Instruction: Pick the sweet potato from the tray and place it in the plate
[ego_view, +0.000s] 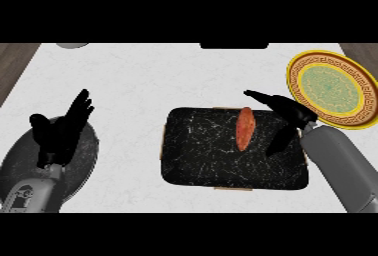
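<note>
Orange-red and spindle-shaped, the sweet potato (245, 128) lies lengthwise on the black marbled tray (207, 165), toward the tray's one-o'clock corner, its tips pointing to twelve and six. It looks stiff and fairly dense, with a skin that should not slip much; because it tapers at both ends, the thick middle seems the best place to take hold, fingers on one long side and thumb on the other. At the potato's three o'clock hovers the right hand (286, 116), spread wide and holding nothing, fingers reaching toward twelve above the tray's edge and the thumb hanging down toward six; whether it touches the potato I cannot tell, though a gap seems to show. At two o'clock from the tray sits the yellow-rimmed plate (353, 120), green at its centre. Well away at nine o'clock, the left hand (60, 131) rests open, fingers up, over a dark round pan (87, 165).
</note>
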